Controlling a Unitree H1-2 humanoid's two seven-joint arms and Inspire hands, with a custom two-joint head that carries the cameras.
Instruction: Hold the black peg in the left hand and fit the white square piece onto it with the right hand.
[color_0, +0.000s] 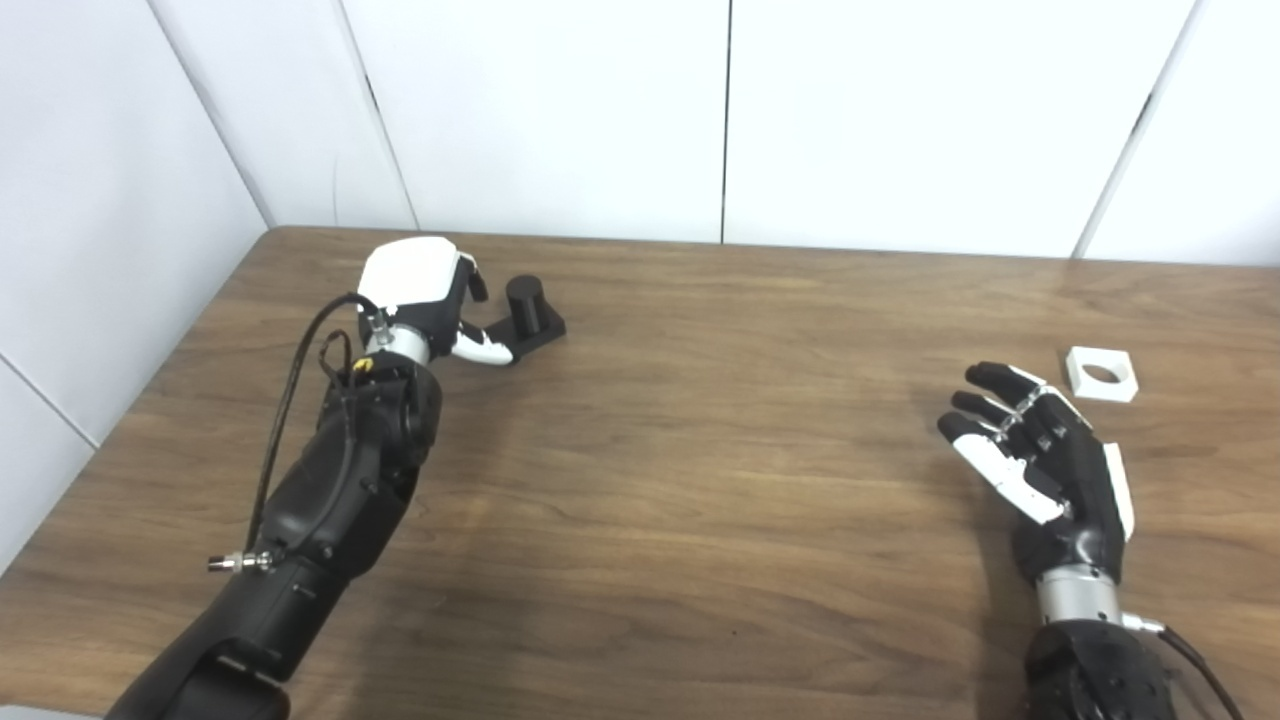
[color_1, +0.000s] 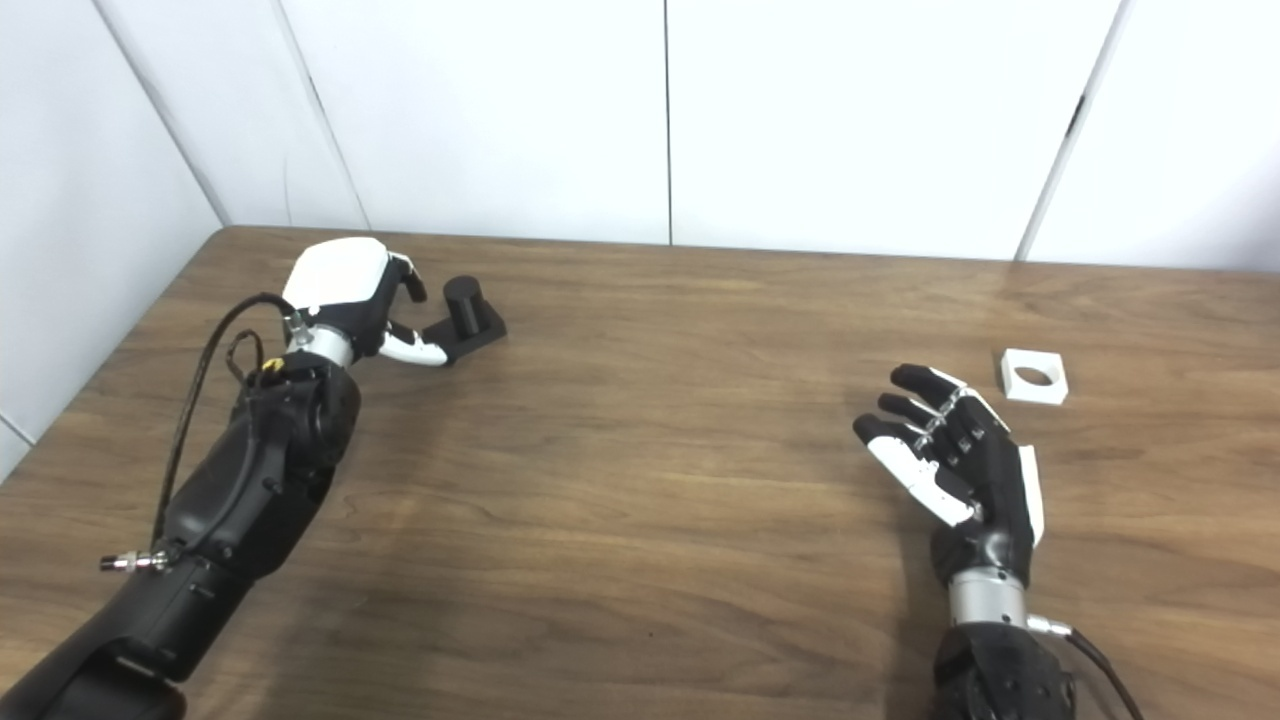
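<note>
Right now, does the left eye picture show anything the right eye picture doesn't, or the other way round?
The left eye view shows more of a seam low on the left wall, and less table beyond the white square piece. Only the right eye view shows more bare table right of that piece. Both share the rest: the left hand at the black peg, its grip unclear, and the open right hand just short of the piece.

Wood-grain table (color_0: 700, 480); matt black peg (color_0: 524, 301).
</note>
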